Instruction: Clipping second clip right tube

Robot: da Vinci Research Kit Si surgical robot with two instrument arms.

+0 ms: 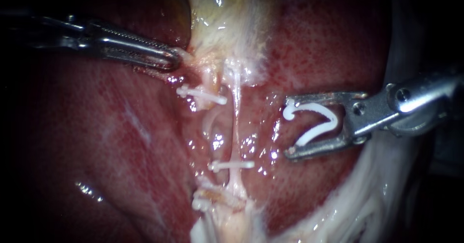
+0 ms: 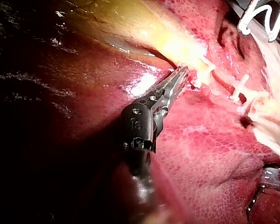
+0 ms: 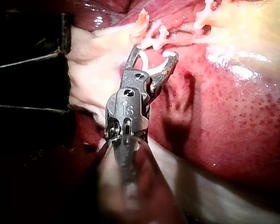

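Note:
The right tube [image 1: 237, 122] is a thin pale strand running down the middle, with one white clip [image 1: 231, 165] across its lower part. My right instrument [image 1: 290, 126] is to the right of the tube and apart from it. Its jaws stand wide and hold an open white clip [image 1: 314, 122] between them; the right wrist view also shows this instrument [image 3: 155, 51] carrying the clip [image 3: 154, 66]. The left tube [image 1: 209, 86] bears another clip [image 1: 200, 94]. My left instrument [image 1: 171, 59] has its jaws shut on pale tissue at the gallbladder's [image 1: 227, 16] lower end, as the left wrist view [image 2: 181, 73] confirms.
Red liver [image 1: 328, 45] lies on both sides of the tubes. A third clip [image 1: 200, 204] sits low on the tissue stump. Whitish fatty tissue [image 1: 367, 199] runs along the lower right, under my right instrument's shaft.

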